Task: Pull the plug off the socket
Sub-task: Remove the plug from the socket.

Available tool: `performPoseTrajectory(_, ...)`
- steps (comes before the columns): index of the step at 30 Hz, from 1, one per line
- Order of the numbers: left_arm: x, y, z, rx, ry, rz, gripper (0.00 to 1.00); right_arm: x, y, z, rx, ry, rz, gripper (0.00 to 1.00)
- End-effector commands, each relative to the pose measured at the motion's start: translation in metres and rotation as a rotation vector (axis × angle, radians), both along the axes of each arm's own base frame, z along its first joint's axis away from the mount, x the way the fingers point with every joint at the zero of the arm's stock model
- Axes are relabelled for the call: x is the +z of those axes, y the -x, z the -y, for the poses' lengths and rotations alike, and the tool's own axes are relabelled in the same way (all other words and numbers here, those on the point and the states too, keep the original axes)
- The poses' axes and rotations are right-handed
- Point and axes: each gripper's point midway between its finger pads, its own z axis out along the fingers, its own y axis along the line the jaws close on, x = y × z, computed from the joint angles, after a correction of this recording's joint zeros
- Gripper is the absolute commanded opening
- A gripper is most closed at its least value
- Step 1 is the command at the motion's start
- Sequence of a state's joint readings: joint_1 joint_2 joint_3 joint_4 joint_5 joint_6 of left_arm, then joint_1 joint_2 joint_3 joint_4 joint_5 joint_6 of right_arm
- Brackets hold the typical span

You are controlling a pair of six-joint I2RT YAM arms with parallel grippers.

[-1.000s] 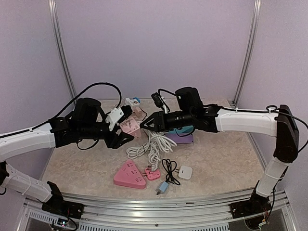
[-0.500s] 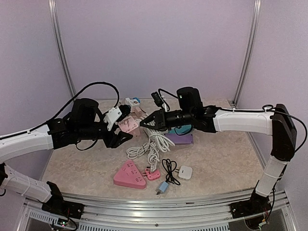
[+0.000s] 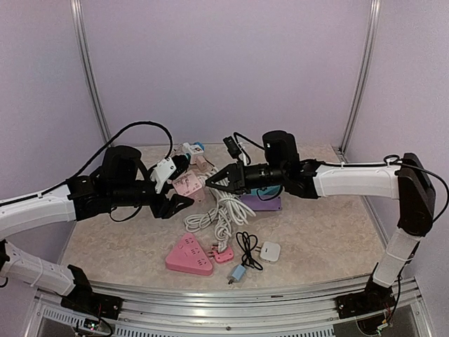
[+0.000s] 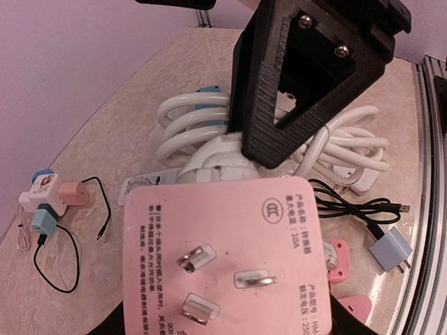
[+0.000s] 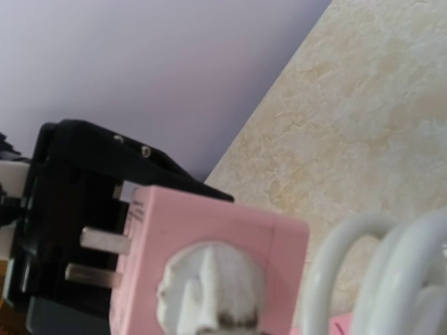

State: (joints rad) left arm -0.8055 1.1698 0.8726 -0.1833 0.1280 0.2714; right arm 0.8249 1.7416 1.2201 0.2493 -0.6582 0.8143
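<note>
A robotics lab cell: plain lilac walls, aluminium corner posts, a stone-patterned counter edged by a metal rail.

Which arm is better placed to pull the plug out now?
Right. The right gripper pinches the white plug where it enters the pink socket, while the left gripper clamps that socket from behind, serving as the anchor.

Both arms are made of smooth white shell links joined by black housings. The left arm ends in a bulky black wrist, and the right arm has a black elbow block at the far right. A thin black cable arcs above the left wrist. The right gripper has black, open triangular fingers fixed with two silver screws. The left gripper is black with a white plate.
</note>
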Motion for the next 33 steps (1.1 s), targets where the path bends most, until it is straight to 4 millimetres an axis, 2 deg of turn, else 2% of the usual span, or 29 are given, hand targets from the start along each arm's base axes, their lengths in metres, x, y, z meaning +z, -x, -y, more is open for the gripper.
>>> performPoseTrajectory(1,0.062,0.023,0.021,-0.144,0.199,0.115,0.07,0.010,-0.002,0.008,-0.014,-0.038,0.010,0.00)
performPoseTrajectory(8,0.062,0.024,0.023,-0.150,0.199,0.106,0.07,0.009,-0.003,0.009,-0.024,-0.022,0.020,0.00)
performPoseTrajectory(15,0.058,0.007,0.023,-0.089,0.184,0.040,0.06,0.000,-0.021,0.019,-0.186,0.098,0.044,0.00)
performPoseTrajectory(22,0.049,-0.009,0.019,-0.037,0.181,-0.027,0.06,0.001,-0.020,0.018,-0.262,0.129,0.065,0.00)
performPoseTrajectory(28,0.050,-0.004,0.021,-0.072,0.196,-0.034,0.06,-0.001,-0.016,0.017,-0.251,0.121,0.055,0.00)
performPoseTrajectory(33,0.053,0.009,0.024,-0.137,0.206,-0.011,0.06,0.010,-0.014,0.017,-0.224,0.088,0.066,0.00)
